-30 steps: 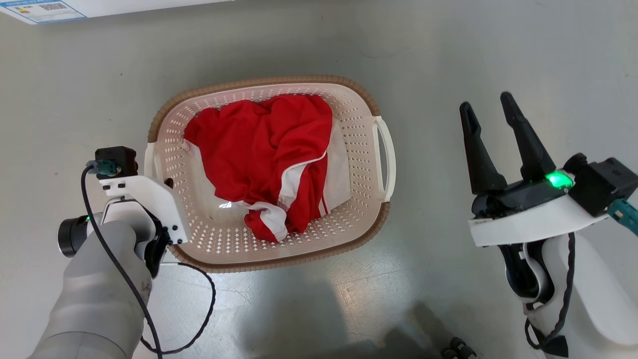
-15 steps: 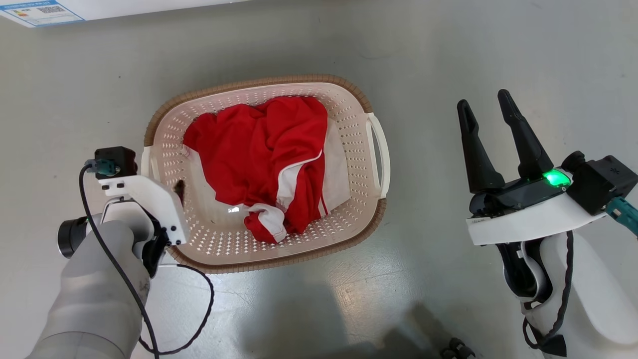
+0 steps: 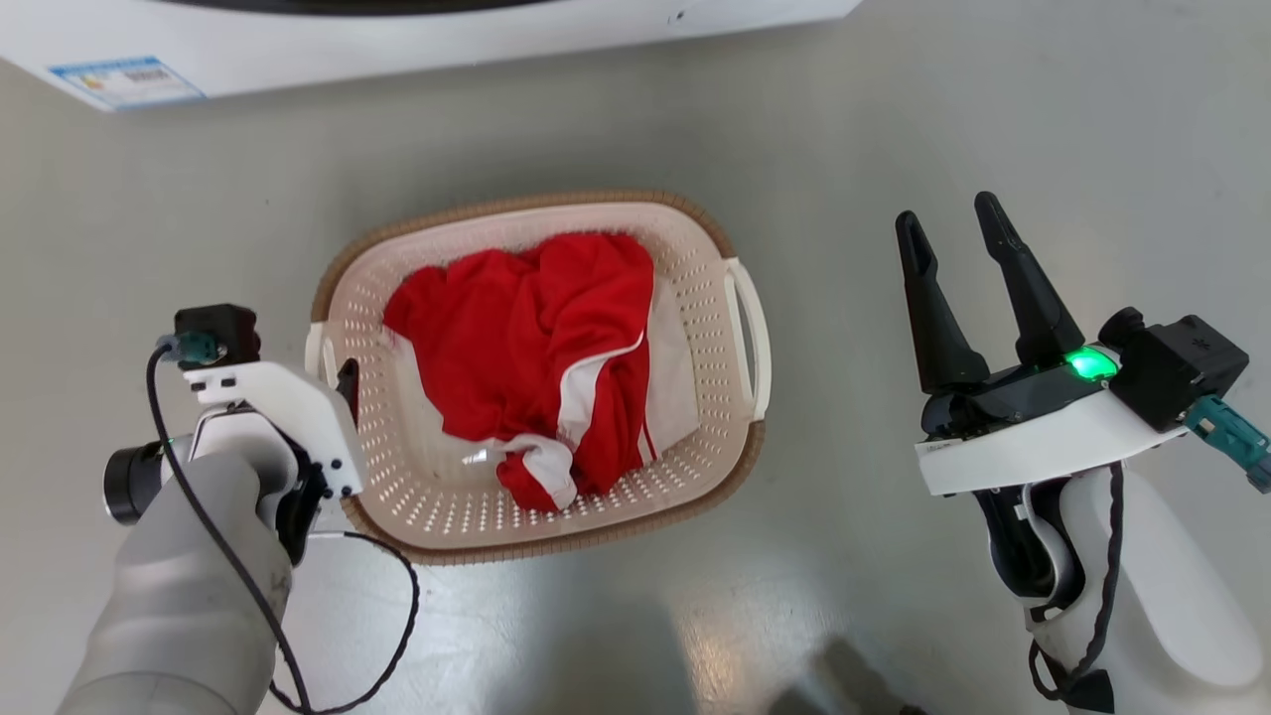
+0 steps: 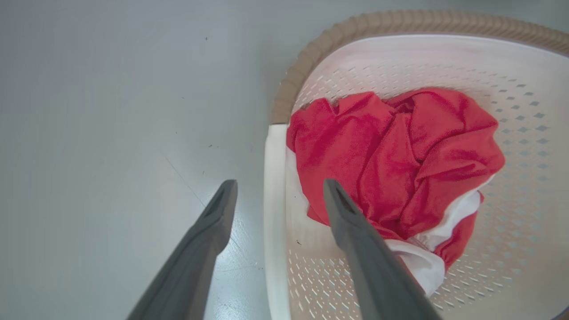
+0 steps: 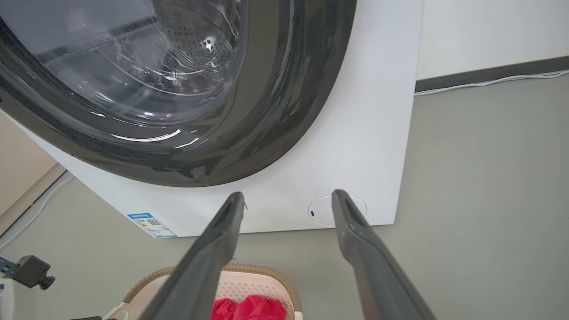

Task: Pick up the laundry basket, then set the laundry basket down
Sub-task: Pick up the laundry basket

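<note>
Where the cream-white plastic laundry basket [image 3: 687,288] with little holes and a brown rim sits: on the grey floor [image 3: 894,119].
Inside it: a crumpled red and white cloth [image 3: 526,338].
Left tool [image 4: 280,184]: wide, one finger on each side of the basket's white edge.
Right tool [image 3: 946,212]: wide, empty, well apart from the basket.

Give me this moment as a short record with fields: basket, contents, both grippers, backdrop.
basket: laundry basket on the grey floor, before the washing machine
contents: red and white garment, crumpled
left gripper: open, astride the basket's left rim, one finger inside, one outside
right gripper: open, empty, apart to the basket's right
status: basket not gripped
</note>
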Robot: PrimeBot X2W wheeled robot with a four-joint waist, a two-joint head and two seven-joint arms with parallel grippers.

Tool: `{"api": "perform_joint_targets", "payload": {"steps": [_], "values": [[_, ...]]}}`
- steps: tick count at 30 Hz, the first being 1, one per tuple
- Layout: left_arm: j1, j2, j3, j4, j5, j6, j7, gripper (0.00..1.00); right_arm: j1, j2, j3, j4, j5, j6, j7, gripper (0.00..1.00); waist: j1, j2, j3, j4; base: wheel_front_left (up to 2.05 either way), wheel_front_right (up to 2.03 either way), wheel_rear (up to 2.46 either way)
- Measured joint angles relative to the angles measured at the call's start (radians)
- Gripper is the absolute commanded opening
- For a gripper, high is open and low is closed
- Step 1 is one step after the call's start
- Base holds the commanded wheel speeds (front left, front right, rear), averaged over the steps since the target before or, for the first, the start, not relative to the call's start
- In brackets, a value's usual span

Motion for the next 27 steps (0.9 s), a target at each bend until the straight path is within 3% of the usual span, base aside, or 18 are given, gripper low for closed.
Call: {"api": "perform_joint_targets", "payload": {"steps": [10, 16, 27], "values": [[0.089, 0.012, -0.009, -0.003, -0.004, -0.011, -0.155, 1.00, 0.018, 0.013, 0.017, 0.039, 0.008, 0.000, 0.000, 1.00, 0.0000, 0.0000, -0.166, -0.006, 0.00, 0.00, 0.00], [0.176, 0.009, -0.013, -0.048, -0.005, -0.021, -0.189, 1.00, 0.081, 0.021, 0.022, 0.063, 0.016, 0.000, 0.000, 1.00, 0.0000, 0.0000, -0.286, 0.000, 0.00, 0.00, 0.00], [0.377, 0.003, 0.024, -0.389, 0.039, 0.000, -0.192, 1.00, 0.177, 0.012, -0.025, 0.067, 0.016, 0.000, 0.000, 1.00, 0.0001, 0.0000, -0.482, 0.048, 0.00, 0.00, 0.00]]}}
